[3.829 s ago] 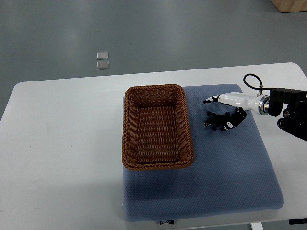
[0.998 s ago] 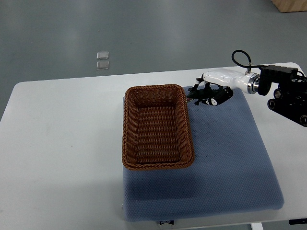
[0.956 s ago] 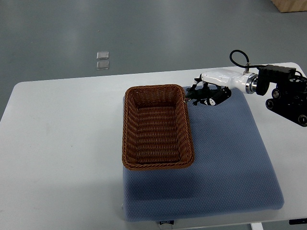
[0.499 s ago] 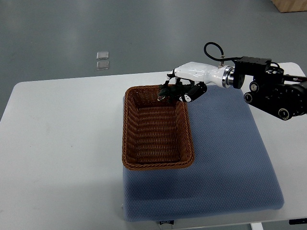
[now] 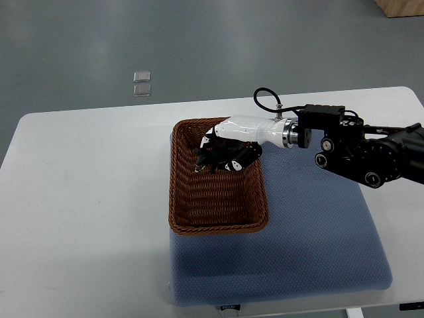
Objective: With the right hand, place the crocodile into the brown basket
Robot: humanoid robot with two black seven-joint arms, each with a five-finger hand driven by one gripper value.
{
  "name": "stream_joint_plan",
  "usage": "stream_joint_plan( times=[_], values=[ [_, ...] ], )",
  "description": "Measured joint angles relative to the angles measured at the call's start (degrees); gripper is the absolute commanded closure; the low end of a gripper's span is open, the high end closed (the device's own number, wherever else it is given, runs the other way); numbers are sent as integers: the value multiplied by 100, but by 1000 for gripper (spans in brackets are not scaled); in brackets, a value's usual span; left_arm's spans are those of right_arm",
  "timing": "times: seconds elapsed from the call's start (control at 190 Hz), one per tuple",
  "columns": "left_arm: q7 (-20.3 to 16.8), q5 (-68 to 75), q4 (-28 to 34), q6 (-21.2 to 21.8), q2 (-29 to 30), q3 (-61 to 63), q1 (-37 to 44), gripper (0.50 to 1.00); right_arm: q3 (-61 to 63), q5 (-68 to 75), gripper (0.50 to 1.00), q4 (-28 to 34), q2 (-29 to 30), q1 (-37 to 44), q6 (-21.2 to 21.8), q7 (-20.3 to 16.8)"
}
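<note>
One right hand (image 5: 233, 135) grips one crocodile (image 5: 209, 158) above one brown basket (image 5: 177, 195).

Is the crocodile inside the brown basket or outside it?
Inside its rim, but held: the right hand grips the crocodile over the far end of the brown basket. Whether it touches the bottom, I cannot tell.

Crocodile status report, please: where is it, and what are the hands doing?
Right hand shut on crocodile, over far end of brown basket. Crocodile not released yet. Left hand not in view. No obstruction seen.
</note>
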Motion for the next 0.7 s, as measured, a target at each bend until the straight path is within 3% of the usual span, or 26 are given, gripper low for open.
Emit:
stream_joint_plan(
  times=[0.121, 0.441, 0.699],
  values=[
    [-1, 0, 0, 0, 0, 0, 0, 500, 10, 32, 574, -2, 17, -49, 0, 0],
    [-1, 0, 0, 0, 0, 1, 0, 500, 135, 154, 572, -2, -82, -79, 1, 4],
    [0, 0, 0, 0, 0, 1, 1, 500, 860, 2180, 572, -36, -481, -582, 305, -66]
  ],
)
